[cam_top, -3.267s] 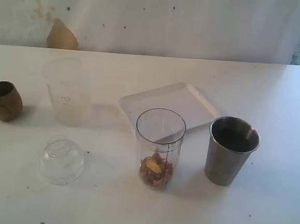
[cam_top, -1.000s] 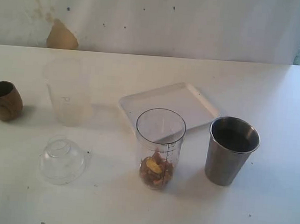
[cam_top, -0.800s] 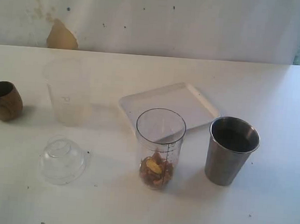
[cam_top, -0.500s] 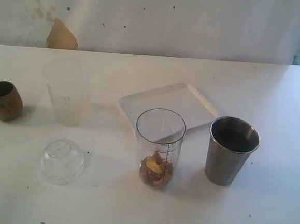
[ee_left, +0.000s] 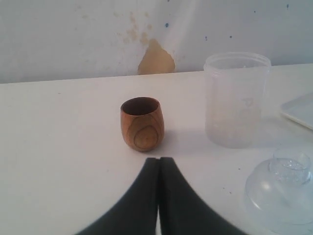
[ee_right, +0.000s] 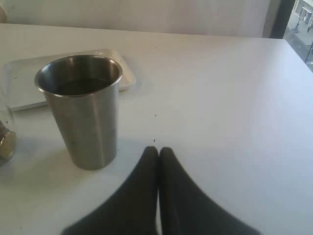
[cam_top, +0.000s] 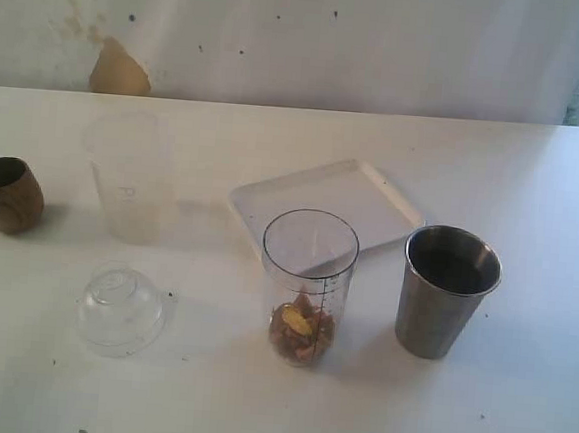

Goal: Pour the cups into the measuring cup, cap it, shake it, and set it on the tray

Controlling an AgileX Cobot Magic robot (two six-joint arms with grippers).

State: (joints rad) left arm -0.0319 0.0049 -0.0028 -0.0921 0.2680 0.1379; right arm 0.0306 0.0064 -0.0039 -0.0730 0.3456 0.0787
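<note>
Since the left tool (ee_left: 159, 160) withdrew — nothing else has moved.

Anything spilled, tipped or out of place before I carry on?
Nothing stands out. The small brown wooden cup, brushed-steel tumbler and clear graduated measuring cup all stand upright; the clear dome lid rests on the table, no spills visible.

Measuring cup (ee_right: 5, 122) mostly cut off in the right wrist view, tray (ee_left: 299, 110) clipped in the left one; steel tumbler (cam_top: 443, 299) contents too dark to tell.
</note>
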